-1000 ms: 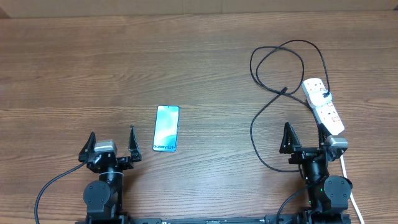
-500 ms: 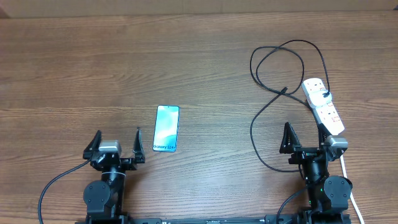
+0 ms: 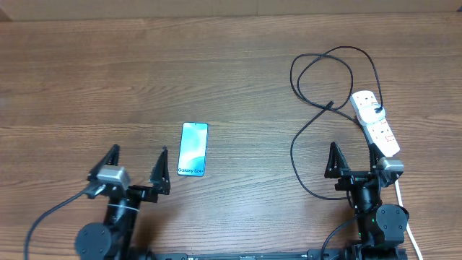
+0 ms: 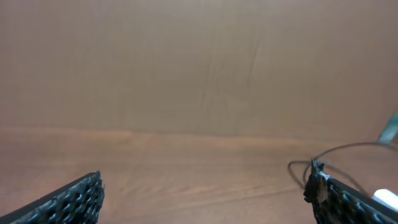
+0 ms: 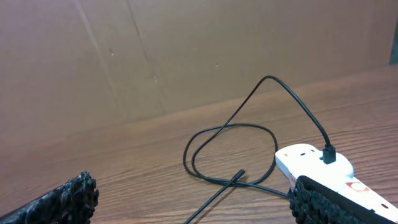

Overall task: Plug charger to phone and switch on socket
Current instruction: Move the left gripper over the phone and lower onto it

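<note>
1. The phone is seen from overhead lying flat on the wooden table, screen up, with its lettered end toward the robot.
   - The left gripper is held near the phone, on its left by the lettered end; its jaws are spread wide and nothing is held.
   - The socket lies well apart from the phone, far to its right.
   - The charger is laid in loose loops between the phone and the socket, much nearer the socket. One end is plugged into the socket, and the small free tip rests on the wood, well apart from the phone.
   - The right gripper is set far to the phone's right, just at the socket's near end, spread wide and empty.
2. In the left wrist view, the left gripper is shown with both ribbed fingers far apart and only bare table between them. A loop of the charger is made out at the right edge.
3. In the right wrist view, the right gripper is likewise fully spread with nothing gripped.
   - The charger is looped on the wood ahead, and its black end is seated upright in the socket.
   - A cardboard wall is seen behind the table.
</note>
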`<state>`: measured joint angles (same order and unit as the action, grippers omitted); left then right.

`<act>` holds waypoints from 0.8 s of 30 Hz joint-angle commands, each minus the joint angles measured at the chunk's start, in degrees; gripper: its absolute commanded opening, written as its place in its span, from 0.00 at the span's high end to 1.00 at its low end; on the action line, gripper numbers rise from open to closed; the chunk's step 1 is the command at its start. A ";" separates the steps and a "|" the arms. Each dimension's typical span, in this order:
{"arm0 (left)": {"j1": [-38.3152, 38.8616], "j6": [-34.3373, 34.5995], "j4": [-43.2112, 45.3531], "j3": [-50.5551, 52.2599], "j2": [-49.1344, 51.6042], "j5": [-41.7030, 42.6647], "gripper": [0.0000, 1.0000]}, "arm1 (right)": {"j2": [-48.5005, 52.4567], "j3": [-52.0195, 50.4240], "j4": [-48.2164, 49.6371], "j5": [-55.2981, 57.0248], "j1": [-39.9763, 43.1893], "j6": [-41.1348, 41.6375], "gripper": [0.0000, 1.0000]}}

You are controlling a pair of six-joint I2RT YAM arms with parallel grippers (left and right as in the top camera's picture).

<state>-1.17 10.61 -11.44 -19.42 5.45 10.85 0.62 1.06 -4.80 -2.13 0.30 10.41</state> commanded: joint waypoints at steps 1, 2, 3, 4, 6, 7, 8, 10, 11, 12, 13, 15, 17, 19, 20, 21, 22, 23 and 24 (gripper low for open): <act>-0.31 0.98 -2.32 -8.33 7.67 1.53 0.00 | -0.46 -0.61 0.13 0.42 -0.24 -0.44 0.00; -0.31 0.96 -3.50 -10.86 10.25 1.99 0.00 | -0.46 -0.61 0.13 0.42 -0.24 -0.44 0.00; -0.31 0.96 -4.98 -14.05 13.49 2.71 0.00 | -0.46 -0.61 0.13 0.42 -0.24 -0.44 0.00; -0.31 0.96 -6.19 -16.57 15.98 3.30 0.00 | -0.46 -0.61 0.13 0.42 -0.24 -0.44 0.00; -0.28 0.98 -9.49 -22.95 22.27 5.16 0.00 | -0.46 -0.61 0.13 0.44 -0.24 -0.44 0.00; -0.28 1.01 -11.30 -26.23 25.35 5.88 0.00 | -0.46 -0.61 0.13 0.44 -0.24 -0.44 0.00; -0.24 1.01 -13.44 -29.68 28.50 6.56 0.00 | -0.46 -0.61 0.13 0.42 -0.24 -0.44 0.00; 0.02 1.01 -18.27 -36.44 34.29 6.75 0.00 | -0.46 -0.61 0.13 0.42 -0.24 -0.46 0.00; 0.37 1.01 -21.14 -40.17 37.42 6.73 0.00 | -0.46 -0.61 0.13 0.42 -0.24 -0.44 0.00; 0.76 1.01 -24.00 -43.80 40.41 6.54 0.00 | -0.46 -0.61 0.13 0.42 -0.24 -0.44 0.00; 1.25 1.01 -26.67 -47.30 43.32 6.27 0.00 | -0.46 -0.61 0.13 0.42 -0.24 -0.44 0.00; 2.47 1.22 -32.17 -54.05 48.94 5.18 0.00 | -0.46 -0.61 0.13 0.42 -0.24 -0.44 0.00; 4.46 1.31 -37.83 -60.59 54.73 2.78 0.00 | -0.46 -0.61 0.13 0.44 -0.24 -0.44 0.00; 7.23 1.51 -43.43 -66.60 60.50 -0.85 0.00 | -0.46 -0.61 0.13 0.42 -0.24 -0.44 0.00; 8.74 1.88 -46.03 -69.20 63.19 -2.93 0.00 | -0.46 -0.61 0.13 0.42 -0.24 -0.44 0.00; 10.16 2.32 -48.35 -71.38 65.51 -5.03 0.00 | -0.46 -0.61 0.13 0.42 -0.24 -0.44 0.00; 11.76 3.02 -50.56 -73.44 67.95 -7.48 0.00 | -0.46 -0.61 0.13 0.42 -0.24 -0.44 0.00; 13.31 3.48 -52.26 -75.06 70.18 -9.70 0.00 | -0.46 -0.61 0.13 0.42 -0.24 -0.44 0.00; 14.78 3.61 -53.44 -76.19 72.22 -11.52 0.00 | -0.46 -0.61 0.13 0.42 -0.24 -0.44 0.00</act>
<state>9.78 12.21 -62.26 -91.02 72.23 7.99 0.62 1.06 -4.84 -2.11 0.27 10.44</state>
